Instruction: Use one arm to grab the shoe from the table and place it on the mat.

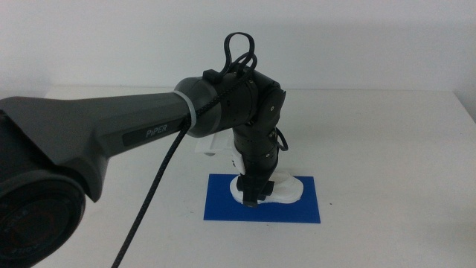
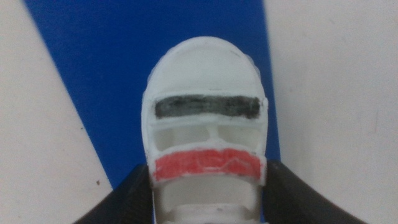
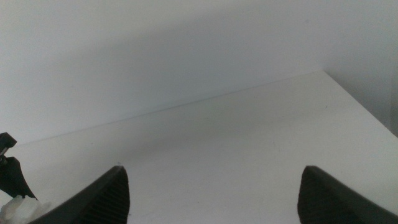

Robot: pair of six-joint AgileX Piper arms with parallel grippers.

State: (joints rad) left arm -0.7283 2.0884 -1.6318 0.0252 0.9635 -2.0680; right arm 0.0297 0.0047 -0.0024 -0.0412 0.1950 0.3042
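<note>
One white table (image 1: 387, 134), one black arm (image 1: 134, 134) reaching in from the left, one blue mat (image 1: 223, 205), one white shoe (image 1: 286, 192). The shoe sits on the mat, roughly at its middle, its sole down on the blue. The left gripper (image 1: 254, 199) comes straight down over it, and from the wrist the two dark jaws press against either side of the shoe (image 2: 205, 124) near the red strap. The right gripper (image 3: 211, 193) waits off to the side over bare table, its jaws spread wide and holding nothing.
</note>
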